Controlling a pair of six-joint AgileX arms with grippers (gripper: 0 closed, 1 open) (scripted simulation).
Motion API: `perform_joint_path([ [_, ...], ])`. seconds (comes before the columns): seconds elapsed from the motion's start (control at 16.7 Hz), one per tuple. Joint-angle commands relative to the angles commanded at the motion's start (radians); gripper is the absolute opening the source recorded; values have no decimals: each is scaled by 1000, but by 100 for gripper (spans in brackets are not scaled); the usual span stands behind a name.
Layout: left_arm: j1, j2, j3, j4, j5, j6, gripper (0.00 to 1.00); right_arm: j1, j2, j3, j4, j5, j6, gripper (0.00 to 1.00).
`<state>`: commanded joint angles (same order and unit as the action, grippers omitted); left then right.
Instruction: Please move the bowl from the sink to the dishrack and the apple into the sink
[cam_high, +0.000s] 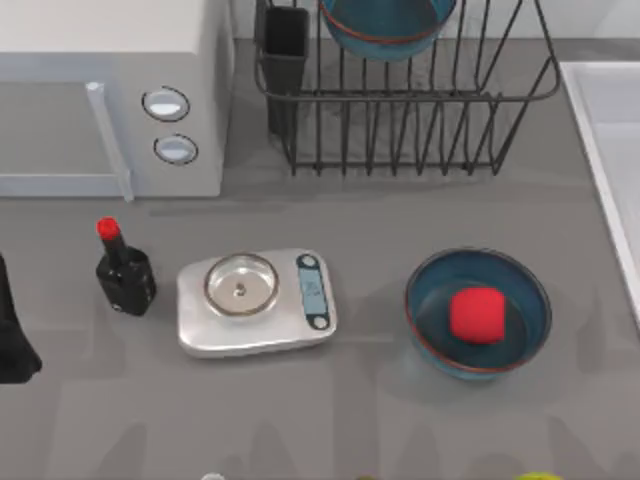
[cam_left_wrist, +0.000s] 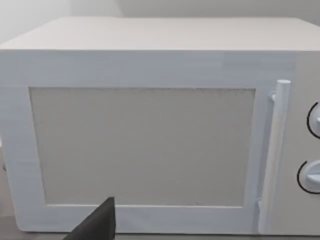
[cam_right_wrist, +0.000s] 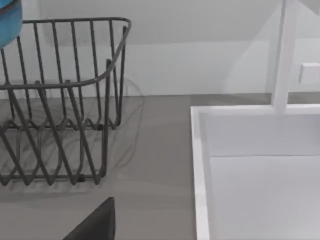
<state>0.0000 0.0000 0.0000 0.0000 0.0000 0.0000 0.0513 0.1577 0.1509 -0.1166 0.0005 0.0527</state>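
Observation:
One teal-blue bowl (cam_high: 385, 25) with a red-brown rim rests inside the black wire dishrack (cam_high: 420, 110) at the back; its edge also shows as the bowl (cam_right_wrist: 9, 20) above the dishrack (cam_right_wrist: 60, 100). A look-alike bowl (cam_high: 520, 290) stands on the table right of centre, and the red apple (cam_high: 477, 315) lies inside it. The white sink (cam_high: 610, 150) runs along the right edge, its rim close to the sink (cam_right_wrist: 260, 165) in the right wrist view. My left gripper (cam_left_wrist: 97, 227) faces the microwave. My right gripper (cam_right_wrist: 95, 222) faces the gap between rack and sink.
A white microwave (cam_high: 110, 100) fills the back left. A red-capped black bottle (cam_high: 123, 270) and a silver kitchen scale (cam_high: 255, 300) stand at front left and centre. The dark utensil cup (cam_high: 285, 45) sits at the rack's left corner. My left arm (cam_high: 12, 335) is at the left edge.

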Motion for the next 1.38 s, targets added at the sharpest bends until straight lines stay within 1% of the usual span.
perform_joint_path([
  [0.24,0,0,0,0,0,0,100,86,317,260,-195,0,88,100],
  [0.66,0,0,0,0,0,0,100,265,1067,803,-602,0,273,100],
  [0.9,0,0,0,0,0,0,100,356,1427,1077,-809,0,367,100],
  [1.14,0,0,0,0,0,0,100,423,1677,1276,-960,1,436,100],
  [1.38,0,0,0,0,0,0,100,452,1785,1365,-1027,1,466,100],
])
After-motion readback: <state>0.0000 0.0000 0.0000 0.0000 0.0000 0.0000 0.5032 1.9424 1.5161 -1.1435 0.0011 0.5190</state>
